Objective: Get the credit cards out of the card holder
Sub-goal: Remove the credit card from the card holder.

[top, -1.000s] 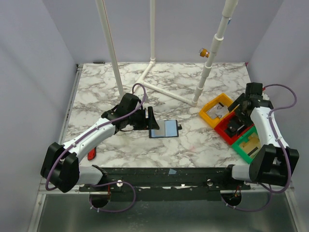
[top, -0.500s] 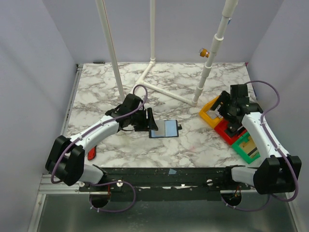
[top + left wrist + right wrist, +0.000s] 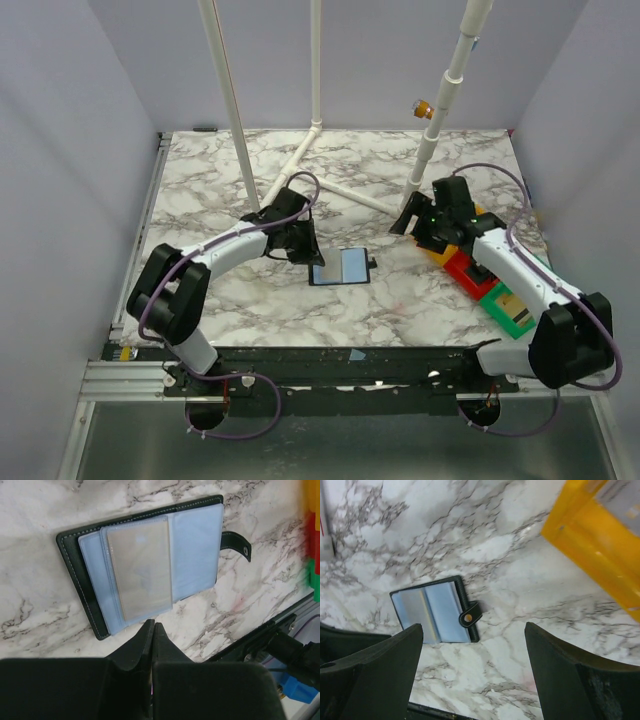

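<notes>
Black folding card holder (image 3: 77, 575): lay open on white marbled table (image 3: 230, 300).
Tan rectangular card (image 3: 140, 572): sat sleeved inside; removal judged outstanding.
Left tool (image 3: 153, 627): pressed together, empty, beside holder.
Right tool (image 3: 472, 629): spread, empty.

Up and right of the card holder (image 3: 432, 612), the yellow bin (image 3: 592, 545) runs off the edge, its pale contents (image 3: 625, 495) too blurred to name.

Marbled table (image 3: 200, 190), open card holder (image 3: 353, 266), white pipe frame (image 3: 340, 187), coloured bins (image 3: 466, 272) seemingly touching
</notes>
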`<state>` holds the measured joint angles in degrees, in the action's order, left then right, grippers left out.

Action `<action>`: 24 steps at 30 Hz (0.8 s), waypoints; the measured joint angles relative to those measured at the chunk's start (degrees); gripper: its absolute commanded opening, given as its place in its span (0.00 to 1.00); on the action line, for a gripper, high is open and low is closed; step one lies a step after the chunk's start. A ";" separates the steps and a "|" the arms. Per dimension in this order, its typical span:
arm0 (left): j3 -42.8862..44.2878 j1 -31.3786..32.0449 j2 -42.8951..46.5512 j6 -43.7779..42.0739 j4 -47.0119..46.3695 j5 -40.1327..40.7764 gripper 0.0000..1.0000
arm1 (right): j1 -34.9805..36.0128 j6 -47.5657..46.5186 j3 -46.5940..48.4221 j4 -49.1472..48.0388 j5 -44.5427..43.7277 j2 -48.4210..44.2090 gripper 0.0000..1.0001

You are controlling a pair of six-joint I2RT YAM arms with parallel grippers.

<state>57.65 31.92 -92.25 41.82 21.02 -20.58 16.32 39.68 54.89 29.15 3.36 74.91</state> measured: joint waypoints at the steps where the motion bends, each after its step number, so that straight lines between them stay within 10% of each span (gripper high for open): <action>1: 0.50 -0.04 -0.74 0.00 -0.09 0.24 0.00 | 1.55 0.44 0.00 -0.68 0.31 0.85 0.86; 24: 3.67 -0.46 -9.57 -0.15 0.09 4.50 0.00 | 14.93 4.26 -0.02 -11.74 2.62 15.37 0.86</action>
<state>61.32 31.46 -101.82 41.67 21.10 -16.08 31.24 43.94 54.87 17.41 5.98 90.28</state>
